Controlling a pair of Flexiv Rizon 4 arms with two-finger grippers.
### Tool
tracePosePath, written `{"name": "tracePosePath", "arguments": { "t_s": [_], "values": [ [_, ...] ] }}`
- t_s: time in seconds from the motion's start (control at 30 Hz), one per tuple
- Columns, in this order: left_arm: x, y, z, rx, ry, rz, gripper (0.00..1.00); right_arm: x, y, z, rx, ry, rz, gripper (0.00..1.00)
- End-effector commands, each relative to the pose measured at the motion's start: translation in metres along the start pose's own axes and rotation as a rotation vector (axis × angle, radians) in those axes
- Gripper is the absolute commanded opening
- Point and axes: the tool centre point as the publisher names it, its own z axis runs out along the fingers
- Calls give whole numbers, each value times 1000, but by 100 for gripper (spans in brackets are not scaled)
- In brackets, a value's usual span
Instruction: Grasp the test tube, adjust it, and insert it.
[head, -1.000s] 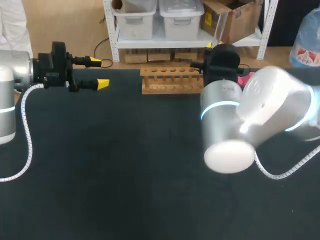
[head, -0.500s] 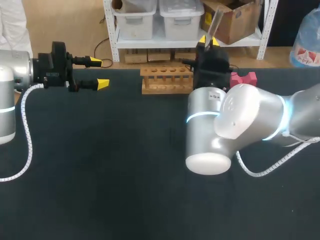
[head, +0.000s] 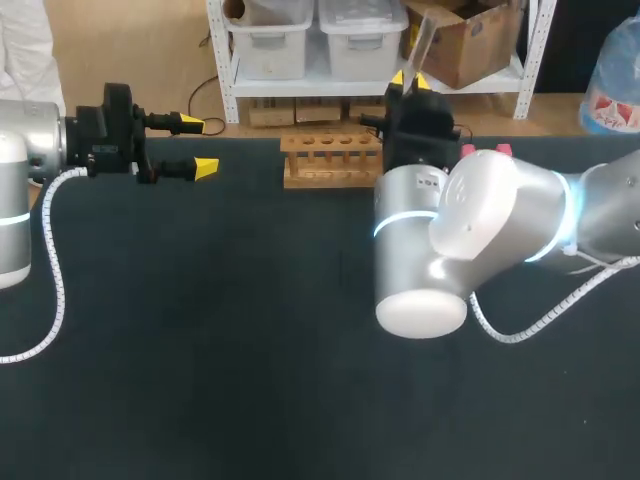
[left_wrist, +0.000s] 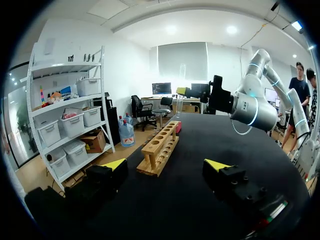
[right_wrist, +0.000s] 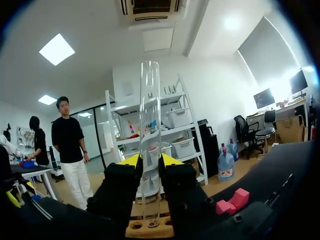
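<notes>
Landmark is the wooden rack (head: 333, 160), standing at the far edge of the dark table (head: 200, 350). Its row of round holes faces up.

The right hand (head: 408, 78) sits just off the rack's right end, raised above the level of the rack's top. It is pinching the test tube (right_wrist: 149, 100), with both yellow-tipped fingers pressed on the glass from opposite sides, around its lower half. The tube is clear glass and looks empty. It stands upright across the fingers and sticks out above and below them. In the right wrist view the tube's lower end lines up with one hole of the rack (right_wrist: 149, 227), but I cannot tell whether it has entered the hole or only hangs over it.

The right arm's big silver elbow lies over the table, nearer the robot than the rack's right end.

The left hand (head: 198, 146) is well apart from the rack, off its left end, at about the same depth on the table. Its fingers are spread wide with nothing between them. In the left wrist view the rack (left_wrist: 161, 147) lies ahead of the left hand (left_wrist: 166, 165), seen end-on.

A pink block (head: 480, 152) rests on the table beyond the rack's right end, partly hidden by the right arm. It also shows beside the rack in the right wrist view (right_wrist: 232, 202).
</notes>
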Motion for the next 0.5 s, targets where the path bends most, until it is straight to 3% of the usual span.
{"name": "tracePosePath", "arguments": {
  "t_s": [0.03, 0.5],
  "values": [
    [1, -1, 0, -5, -5, 3, 100, 0, -2, 6, -208, 23, -2, 0],
    [1, -1, 0, -5, -5, 3, 100, 15, 4, 10, -281, 83, -48, 0]
  ]
}}
